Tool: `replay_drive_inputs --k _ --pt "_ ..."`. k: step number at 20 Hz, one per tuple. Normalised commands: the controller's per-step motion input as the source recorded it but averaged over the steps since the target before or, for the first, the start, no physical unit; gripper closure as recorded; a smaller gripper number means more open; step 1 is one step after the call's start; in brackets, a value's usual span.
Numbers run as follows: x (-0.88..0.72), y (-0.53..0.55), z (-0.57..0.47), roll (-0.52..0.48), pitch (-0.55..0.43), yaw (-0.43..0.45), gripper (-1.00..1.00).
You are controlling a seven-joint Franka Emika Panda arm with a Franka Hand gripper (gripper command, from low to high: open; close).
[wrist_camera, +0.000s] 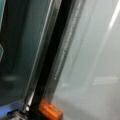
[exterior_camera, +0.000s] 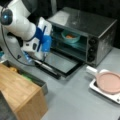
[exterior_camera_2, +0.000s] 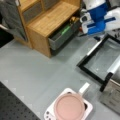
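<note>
While the fingers [exterior_camera: 44,58] hover, grip state unclear, the oven door [exterior_camera: 60,62] lies just beneath.

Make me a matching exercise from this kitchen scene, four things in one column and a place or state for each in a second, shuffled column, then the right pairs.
1. oven door
2. teal bowl
3. pink pan
4. gripper

A. on the white cooktop
B. above the open door
C. folded down open
D. inside the toaster oven

Pairs: 1-C, 2-D, 3-A, 4-B
</note>
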Motion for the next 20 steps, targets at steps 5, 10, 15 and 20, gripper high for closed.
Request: replay_drive_inputs --k 5,10,15,20 --pt "0.13 0.10 -0.09 0.209 -0.073 0.310 -1.00" --pt "0.09 -0.08 -0.10 0.313 -0.114 0.434 -1.00" --pt "0.10 -0.07 -0.11 0.305 -0.046 0.331 -1.00" --pt "0.14 0.02 -0.12 0.201 0.010 0.311 -1.00"
